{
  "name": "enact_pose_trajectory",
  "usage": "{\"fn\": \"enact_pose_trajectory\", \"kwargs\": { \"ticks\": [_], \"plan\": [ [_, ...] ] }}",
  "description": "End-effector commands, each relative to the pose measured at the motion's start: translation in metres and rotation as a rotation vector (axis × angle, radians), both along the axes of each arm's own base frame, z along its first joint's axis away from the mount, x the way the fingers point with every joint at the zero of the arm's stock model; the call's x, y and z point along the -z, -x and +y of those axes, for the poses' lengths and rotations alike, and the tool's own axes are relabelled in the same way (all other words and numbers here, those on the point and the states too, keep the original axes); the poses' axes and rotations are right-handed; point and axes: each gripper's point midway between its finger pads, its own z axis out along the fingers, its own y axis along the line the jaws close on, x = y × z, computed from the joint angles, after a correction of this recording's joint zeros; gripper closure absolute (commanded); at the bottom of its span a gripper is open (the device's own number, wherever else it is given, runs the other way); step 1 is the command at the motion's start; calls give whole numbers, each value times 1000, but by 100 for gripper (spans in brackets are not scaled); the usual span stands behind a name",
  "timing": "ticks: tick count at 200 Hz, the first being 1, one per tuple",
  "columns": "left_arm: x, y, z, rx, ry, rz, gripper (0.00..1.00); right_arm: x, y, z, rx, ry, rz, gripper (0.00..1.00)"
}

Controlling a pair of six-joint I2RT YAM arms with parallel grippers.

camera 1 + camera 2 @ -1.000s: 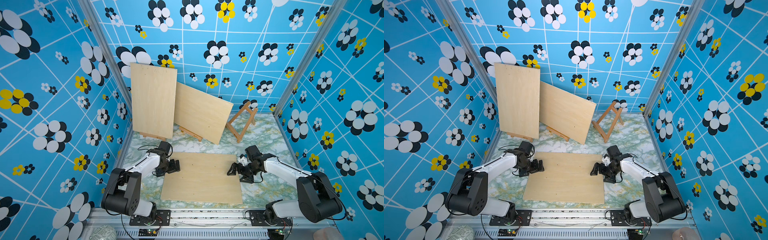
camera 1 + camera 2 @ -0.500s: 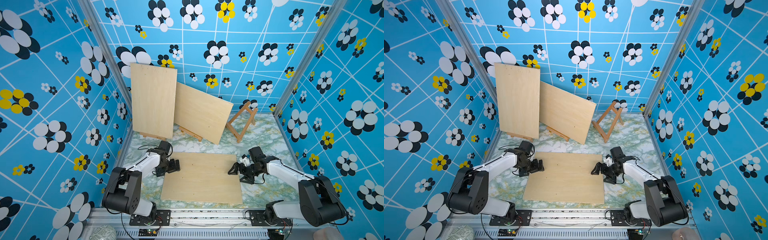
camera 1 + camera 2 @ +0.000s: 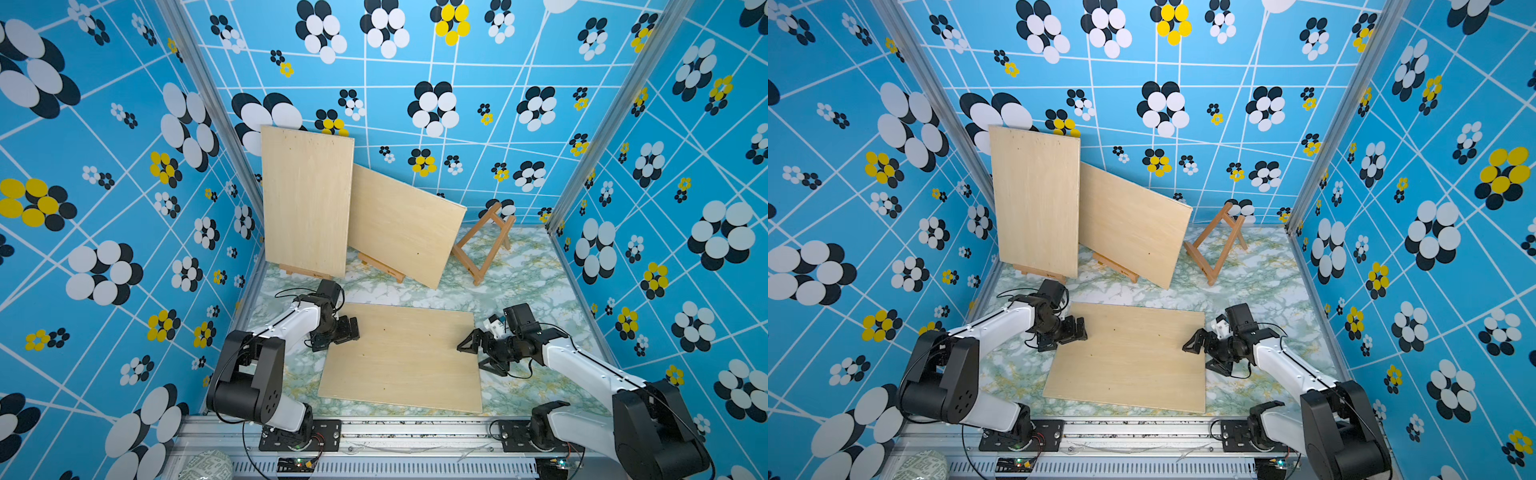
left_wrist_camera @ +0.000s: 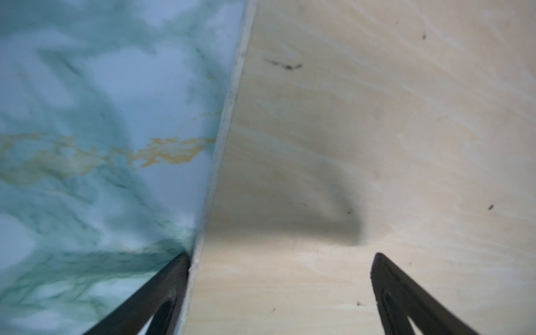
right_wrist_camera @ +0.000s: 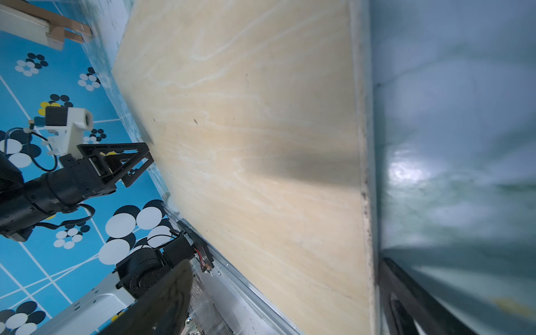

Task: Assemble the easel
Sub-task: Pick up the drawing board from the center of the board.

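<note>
We have the left gripper [image 3: 343, 334] and right gripper [image 3: 469, 357] spread wide, empty, at opposite edges of the plywood board [image 3: 399, 357] lying flat on the marble tabletop [image 3: 519, 282]; closing unevenly, we risk skidding it.

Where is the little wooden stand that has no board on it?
In a top view, the empty easel stands at the back of the table, on the robot's right, just beside the tilted board.

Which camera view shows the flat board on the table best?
Both top views: the whole board lies in frame. The left wrist view shows only one edge close up; the right wrist view shows a large slanted part.
</note>
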Motion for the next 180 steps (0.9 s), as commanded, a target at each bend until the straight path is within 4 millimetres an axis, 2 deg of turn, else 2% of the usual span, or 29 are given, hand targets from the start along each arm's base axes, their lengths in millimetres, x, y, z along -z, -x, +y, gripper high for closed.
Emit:
{"fn": "enact_pose_trajectory", "kwargs": {
  "ticks": [1,62,109,180],
  "plan": [
    [4,0,-56,57,302,25,1,-75,4,47,-148,-355,-91,1],
    [1,-1,-57,44,345,27,1,-104,11,47,-142,-398,-139,2],
    [-5,-3,-57,26,379,18,1,-147,13,49,-141,-461,-222,2],
    [-10,-2,-58,26,397,12,1,-196,17,51,-143,-533,-306,2]
  ]
}}
